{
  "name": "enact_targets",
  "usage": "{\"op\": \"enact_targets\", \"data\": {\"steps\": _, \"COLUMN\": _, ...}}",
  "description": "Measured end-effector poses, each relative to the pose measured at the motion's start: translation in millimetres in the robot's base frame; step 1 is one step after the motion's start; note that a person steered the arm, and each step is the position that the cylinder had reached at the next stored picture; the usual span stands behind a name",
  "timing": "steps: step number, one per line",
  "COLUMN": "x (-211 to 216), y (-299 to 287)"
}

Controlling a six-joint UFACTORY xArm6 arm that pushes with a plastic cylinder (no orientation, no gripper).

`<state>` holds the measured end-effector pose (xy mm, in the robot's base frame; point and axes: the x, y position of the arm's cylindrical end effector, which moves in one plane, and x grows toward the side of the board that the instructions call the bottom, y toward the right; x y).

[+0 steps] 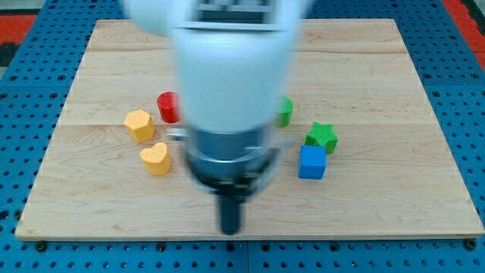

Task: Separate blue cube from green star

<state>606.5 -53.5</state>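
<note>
The blue cube [312,162] sits right of centre on the wooden board [379,83]. The green star [322,136] lies just above it and slightly to its right, touching or nearly touching it. My arm fills the middle of the view, and my tip [229,230] stands near the board's bottom edge, well to the left of and below the blue cube, apart from every block.
A second green block [285,111] peeks out from behind the arm, up and left of the star. On the left are a red block [167,107], a yellow hexagon-like block [139,124] and a yellow heart [156,158]. Blue pegboard surrounds the board.
</note>
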Motion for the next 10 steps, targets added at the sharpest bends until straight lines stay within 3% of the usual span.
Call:
{"op": "enact_targets", "data": {"steps": 1, "x": -4, "y": -75}}
{"op": "enact_targets", "data": {"steps": 3, "x": -4, "y": -79}}
{"op": "enact_targets", "data": {"steps": 5, "x": 12, "y": 0}}
{"op": "enact_targets", "data": {"steps": 7, "x": -6, "y": 162}}
{"op": "enact_targets", "data": {"steps": 8, "x": -51, "y": 163}}
{"op": "enact_targets", "data": {"steps": 10, "x": -72, "y": 163}}
